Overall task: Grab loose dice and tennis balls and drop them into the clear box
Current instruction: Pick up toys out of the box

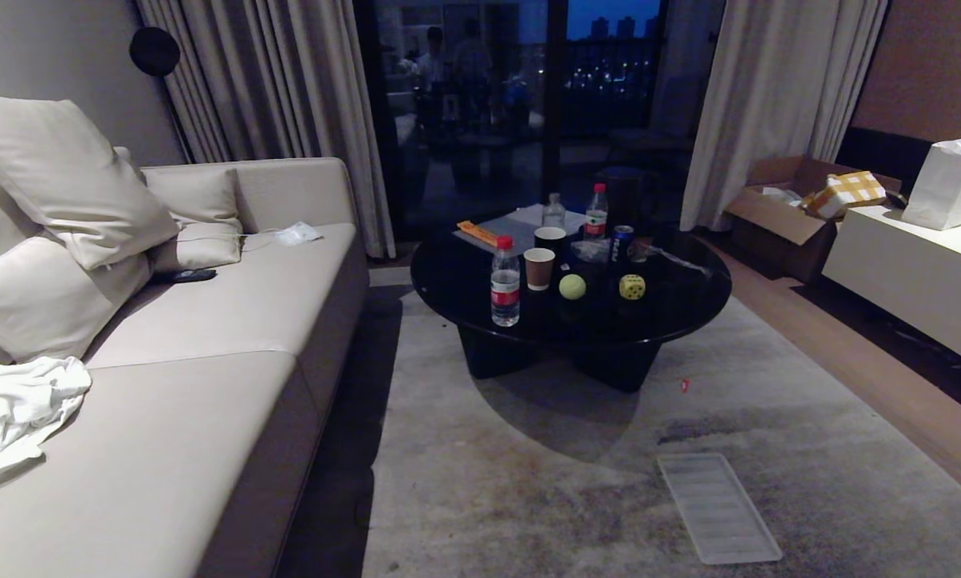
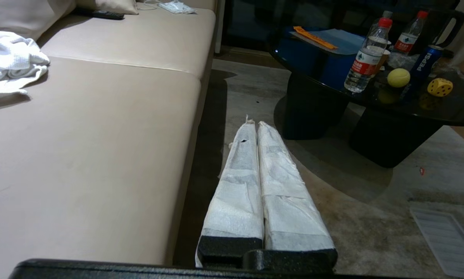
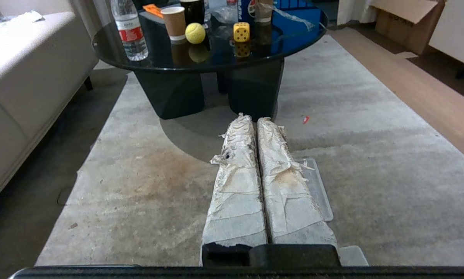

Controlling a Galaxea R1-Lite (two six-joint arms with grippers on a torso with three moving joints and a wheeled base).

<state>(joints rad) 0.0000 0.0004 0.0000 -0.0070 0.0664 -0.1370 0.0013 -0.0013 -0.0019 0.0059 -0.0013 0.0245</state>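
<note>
From the head camera, neither arm shows. Far across the grey rug (image 1: 576,482) stands a round, glossy black surface (image 1: 689,309) carrying a fuzzy tennis ball (image 1: 572,286) and, just beside it, a yellow die (image 1: 632,286) with dark pips. Behind them sit a paper cup (image 1: 539,268) and a clear water bottle (image 1: 505,281); the clutter further back includes a Pepsi can and another water bottle. A flat ribbed translucent box (image 1: 718,507) lies on the rug, and a smooth beige sofa (image 1: 231,377) runs along the left, cut off at the edge.

Over the left wrist, the left gripper (image 2: 254,124) hangs above the rug by the sofa, its tape-wrapped fingers (image 2: 237,186) pressed together and empty, well apart from the ball and die.

Over the right wrist, the right gripper (image 3: 252,119) hovers over the box, half hiding it; its frayed, stained fingers (image 3: 237,193) are also together, holding nothing.
</note>
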